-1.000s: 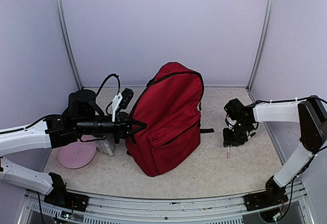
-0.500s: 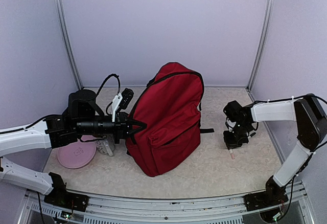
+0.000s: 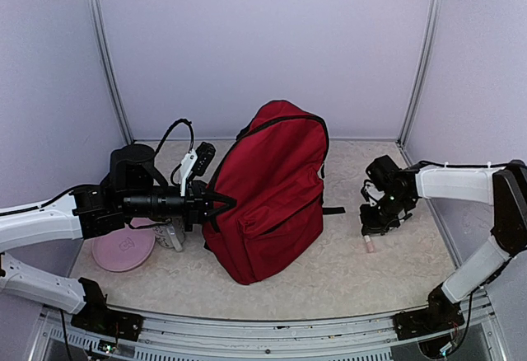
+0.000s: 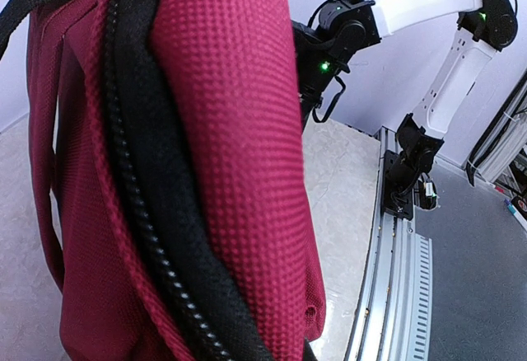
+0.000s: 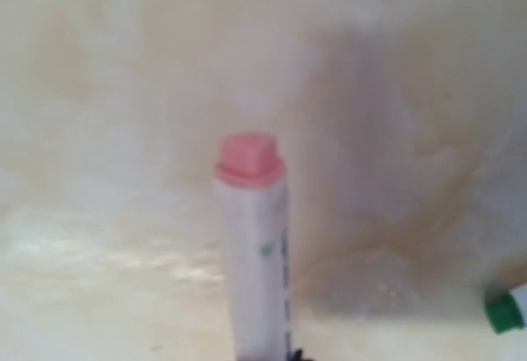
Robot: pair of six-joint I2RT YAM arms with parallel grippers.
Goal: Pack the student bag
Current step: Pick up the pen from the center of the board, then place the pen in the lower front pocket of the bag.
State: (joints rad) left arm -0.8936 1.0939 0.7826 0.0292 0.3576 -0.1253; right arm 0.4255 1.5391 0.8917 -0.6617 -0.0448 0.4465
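Note:
The student bag, a large dark red backpack with black zippers, stands upright in the middle of the table. My left gripper reaches in from the left and is shut on the bag's left side by the zipper. The left wrist view is filled by the red fabric and black zipper; its fingers are hidden. My right gripper points down at the table right of the bag, shut on a white marker with a pink cap. The marker juts out from the jaws just above the table.
A pink round disc and a small grey pouch lie under my left arm. A green-capped item lies on the table near the marker. Walls close in on three sides, and a metal rail runs along the near edge.
My right gripper has closed on the pink-capped marker and shifted slightly right with it. The left arm and the bag have not moved.

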